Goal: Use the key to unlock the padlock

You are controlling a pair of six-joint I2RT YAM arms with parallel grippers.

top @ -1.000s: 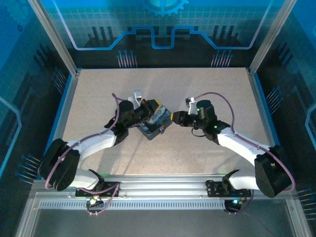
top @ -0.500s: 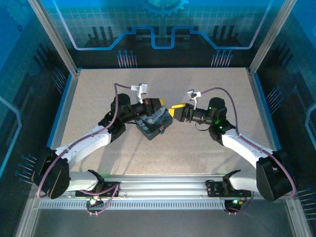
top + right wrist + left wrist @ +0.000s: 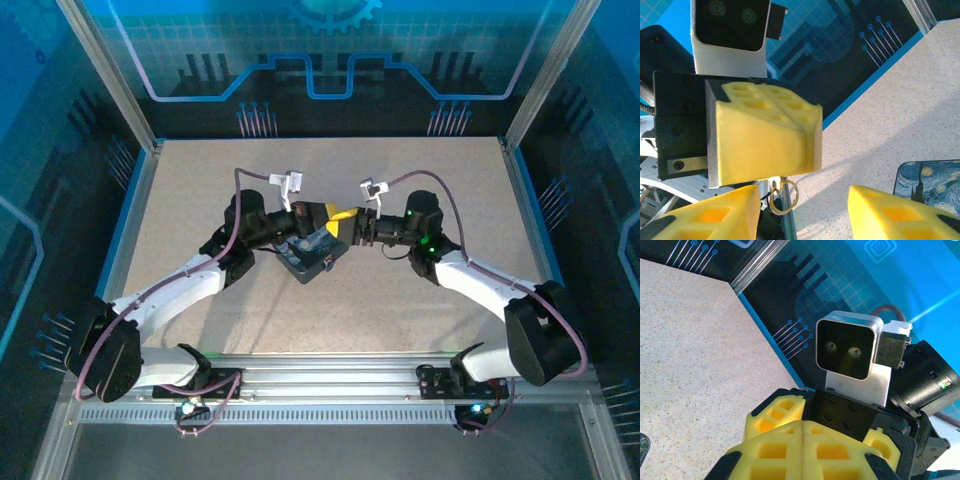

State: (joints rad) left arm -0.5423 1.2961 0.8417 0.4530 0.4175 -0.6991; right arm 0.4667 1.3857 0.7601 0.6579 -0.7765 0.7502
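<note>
the speckled table (image 3: 190, 190) is seen whole from above, with both arms bent inward until their tips meet at its middle. under them lies the blue painted tin (image 3: 303, 264), of which a starry corner is caught by the right wrist view. the left gripper (image 3: 322, 214) is shown closed, its yellow pads (image 3: 775, 450) pressed flat together. the right gripper (image 3: 346, 222) is seen open, its fingers (image 3: 715, 215) spread either side of the left pads. from the right wrist, the key (image 3: 775, 184) is found pinched between the left pads, a dark stub and a small wire ring (image 3: 785, 192) hanging below. from overhead these are lost, and the padlock cannot be picked out.
</note>
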